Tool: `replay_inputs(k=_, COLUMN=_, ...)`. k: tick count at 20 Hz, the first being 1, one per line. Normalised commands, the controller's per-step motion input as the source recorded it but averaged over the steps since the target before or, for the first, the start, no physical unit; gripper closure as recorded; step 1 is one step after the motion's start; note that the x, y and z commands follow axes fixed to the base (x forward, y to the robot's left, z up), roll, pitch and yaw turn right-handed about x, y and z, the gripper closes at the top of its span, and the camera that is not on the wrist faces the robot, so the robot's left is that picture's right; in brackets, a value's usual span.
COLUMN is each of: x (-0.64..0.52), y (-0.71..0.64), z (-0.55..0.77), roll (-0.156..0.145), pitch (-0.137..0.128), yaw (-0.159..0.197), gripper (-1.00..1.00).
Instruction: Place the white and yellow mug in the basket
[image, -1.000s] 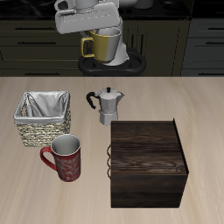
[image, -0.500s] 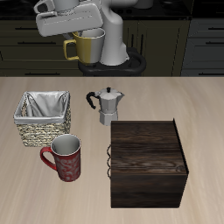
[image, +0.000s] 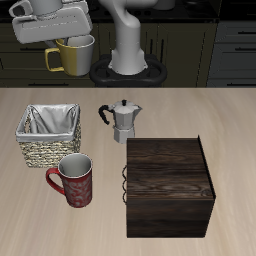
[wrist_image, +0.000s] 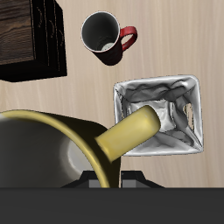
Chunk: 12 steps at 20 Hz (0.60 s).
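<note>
- White and yellow mug hung high in the air, carried by the pincer, well above the desk and behind the basket.
- Pincer looked clamped on the mug's rim/wall; fingers mostly hidden by the mug in the wrist view.
- Mug judged rigid, light, glazed so a bit slippery, breakable if dropped; rim grip seemed fine, handle left free.
- Basket stood open, cloth-lined, soft landing likely.
- Red mug just in front of the basket; moka pot and wooden box beside it.

A red patterned mug, a metal moka pot and a dark wooden box stand on the table.
</note>
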Motion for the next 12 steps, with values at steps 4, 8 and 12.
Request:
replay_inputs(k=4, x=0.14, y=-0.45, z=0.07, roll=-0.031, pitch=0.011, yaw=0.025, gripper=1.00)
replay_inputs(k=8, x=0.07, y=-0.75, z=0.24, roll=-0.068, pitch=-0.021, yaw=-0.057, gripper=1.00)
replay_inputs(k=12, x=-0.04, y=-0.46, z=0.09, roll=-0.081, pitch=-0.032, yaw=-0.005, gripper=1.00)
